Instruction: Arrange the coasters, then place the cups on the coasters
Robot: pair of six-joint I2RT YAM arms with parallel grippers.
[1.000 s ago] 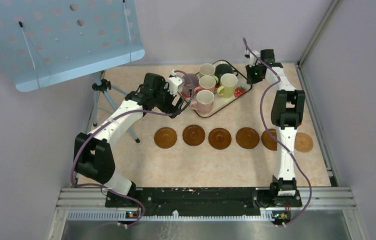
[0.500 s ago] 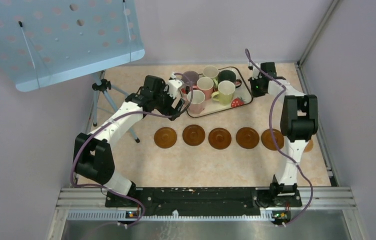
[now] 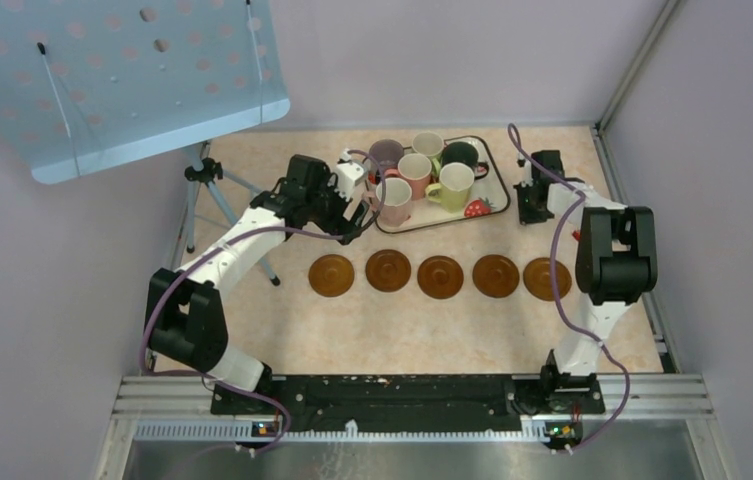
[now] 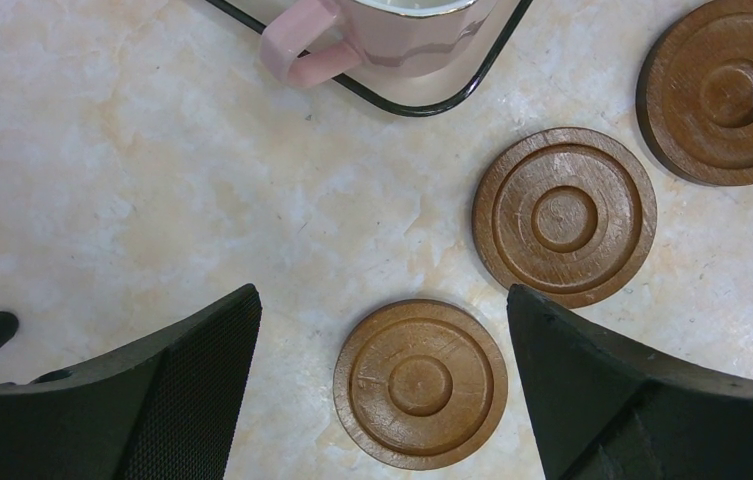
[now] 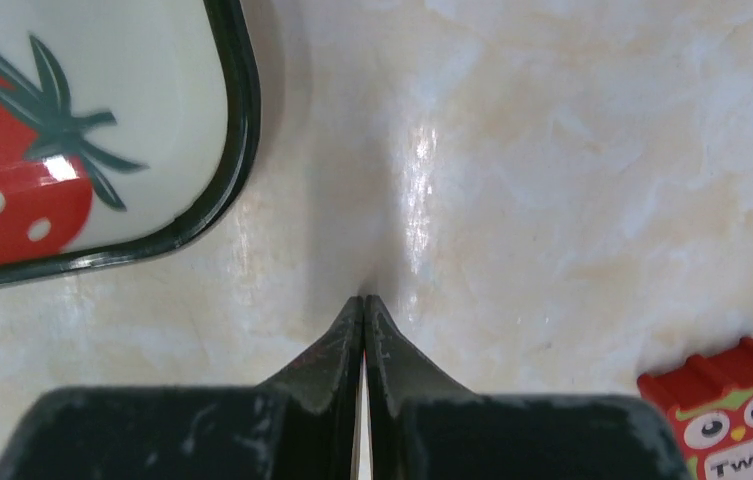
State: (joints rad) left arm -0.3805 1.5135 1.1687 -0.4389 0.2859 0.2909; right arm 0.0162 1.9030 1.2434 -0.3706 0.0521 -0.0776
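Beige marbled tabletop (image 3: 402,330): round glossy brown coasters (image 3: 441,276) are lying in a row, and small ceramic cups (image 3: 414,172) are standing on the strawberry-print tray (image 3: 490,182). My left gripper (image 4: 382,300) is gaping empty; my right gripper (image 5: 364,300) is sitting shut.

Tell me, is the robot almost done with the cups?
Not yet. Five coasters show in a row. Neither gripper holds anything: the left gripper is open near the tray, the right gripper shut. All six cups sit on the tray, none placed.
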